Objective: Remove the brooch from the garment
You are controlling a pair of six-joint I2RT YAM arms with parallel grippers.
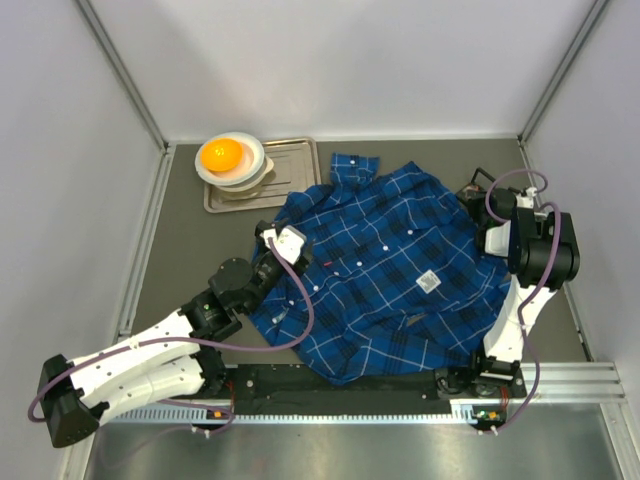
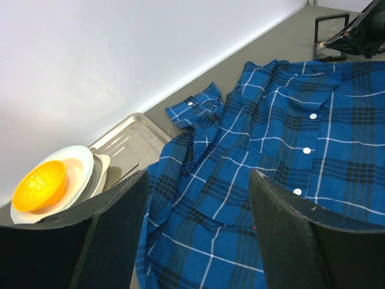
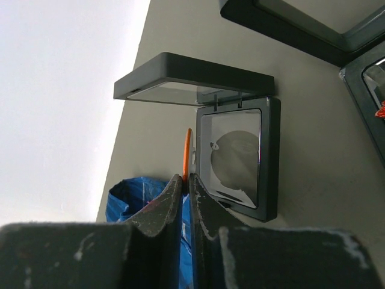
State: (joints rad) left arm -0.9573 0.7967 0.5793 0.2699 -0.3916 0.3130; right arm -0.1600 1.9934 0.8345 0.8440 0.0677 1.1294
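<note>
The garment [image 1: 390, 260], a dark-blue plaid shirt with white buttons and a white diamond tag [image 1: 428, 282], lies spread on the table; it also shows in the left wrist view [image 2: 271, 150]. My right gripper [image 3: 186, 177] is shut on a thin orange disc, the brooch [image 3: 187, 153], seen edge-on. It is held just left of an open black display case [image 3: 237, 159] with its lid [image 3: 192, 75] raised. In the top view the right gripper [image 1: 497, 235] is off the shirt's right edge. My left gripper [image 2: 198, 177] is open and empty above the shirt's left side [image 1: 283, 240].
A metal tray [image 1: 285, 170] at the back left holds stacked white plates with an orange bowl [image 1: 222, 155], which the left wrist view also shows [image 2: 39, 183]. More black cases [image 3: 337, 24] lie beyond the open one. A fold of blue cloth [image 3: 129, 198] lies under the right gripper.
</note>
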